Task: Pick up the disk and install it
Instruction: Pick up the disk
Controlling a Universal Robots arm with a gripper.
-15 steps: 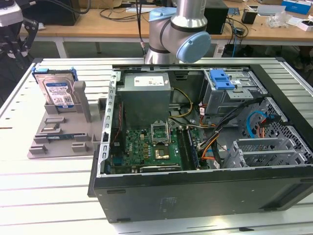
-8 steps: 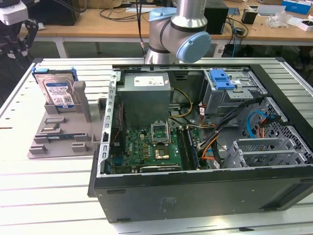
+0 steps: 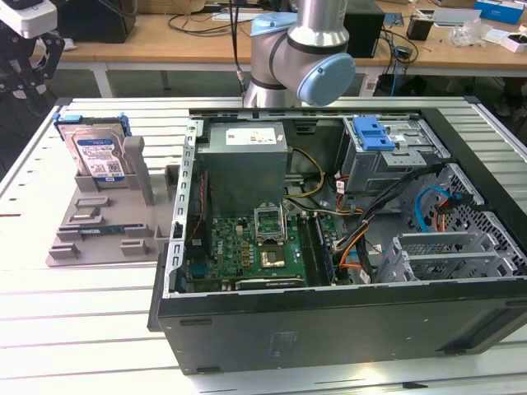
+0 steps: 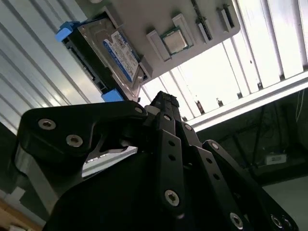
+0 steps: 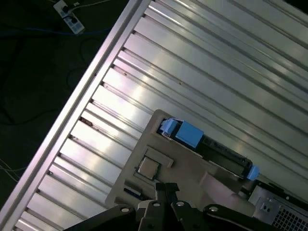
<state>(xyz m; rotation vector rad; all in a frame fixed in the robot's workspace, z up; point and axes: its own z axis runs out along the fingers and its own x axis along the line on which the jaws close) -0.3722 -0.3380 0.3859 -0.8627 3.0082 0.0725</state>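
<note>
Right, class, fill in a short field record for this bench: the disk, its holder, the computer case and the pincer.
disk: upright in the grey holder, blue carrier around it, not yet picked up
grey holder: on the slatted table, at the exterior view's left of the computer case
computer case: open, motherboard showing
pincer: near the holder, apart from the disk

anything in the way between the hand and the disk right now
Nothing visible. In the second wrist view, only open air separates the hand from the disk. The disk stands upright with its lower part seated in the grey holder, and its upper edge and blue carrier are left exposed.
</note>
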